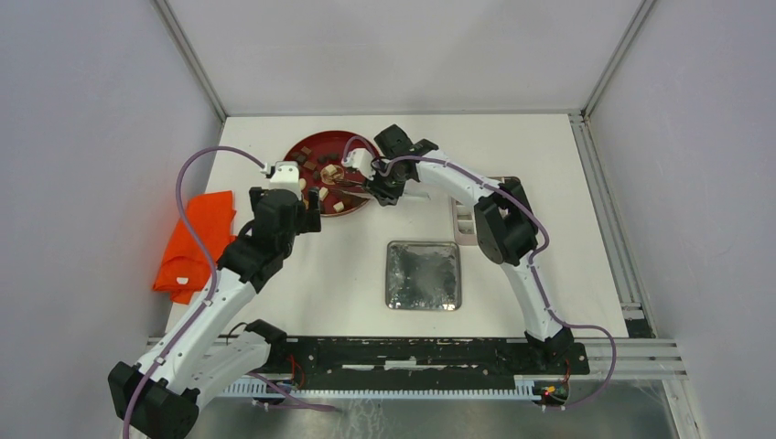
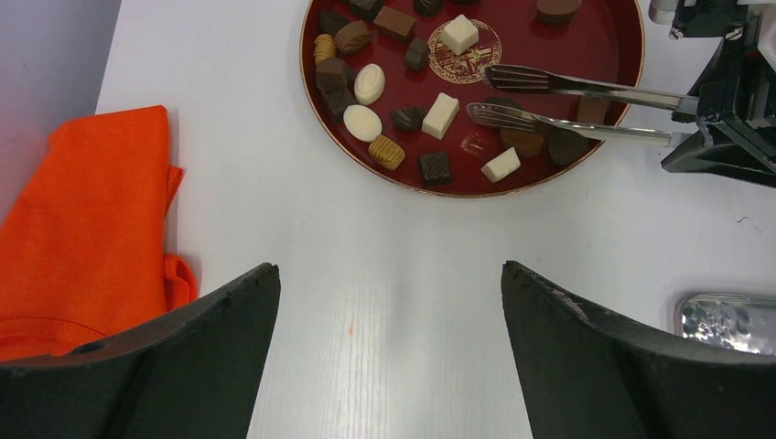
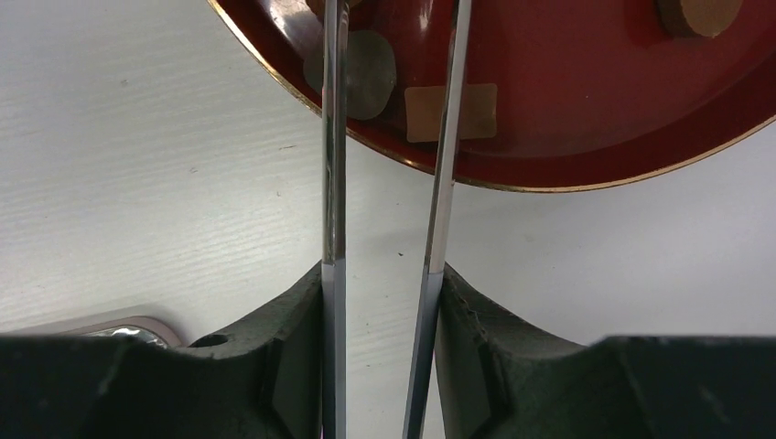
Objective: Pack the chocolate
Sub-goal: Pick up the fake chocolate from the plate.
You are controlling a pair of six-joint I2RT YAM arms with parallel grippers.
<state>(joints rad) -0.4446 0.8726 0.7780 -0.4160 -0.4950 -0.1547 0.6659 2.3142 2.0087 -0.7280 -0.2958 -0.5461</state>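
Several pieces of chocolate (image 2: 460,34), dark brown, light brown and cream-white, lie on the round dark-red plate (image 2: 549,55) at the back of the table. My right gripper (image 3: 384,270) is shut on a pair of metal tongs (image 3: 334,183). The tongs' arms (image 2: 586,87) reach over the plate's near right part and stand apart, with nothing seen between their tips. Under them lie a dark round piece (image 3: 371,73) and a light brown square piece (image 3: 480,110). My left gripper (image 2: 389,270) hangs open and empty over bare table, just in front of the plate (image 1: 311,146).
An orange cloth (image 1: 197,242) lies at the table's left edge. A shiny silver square tray (image 1: 423,274) sits mid-table. The pale pinkish box (image 1: 462,219) stands to its upper right, mostly hidden behind my right arm. Grey walls close in the table.
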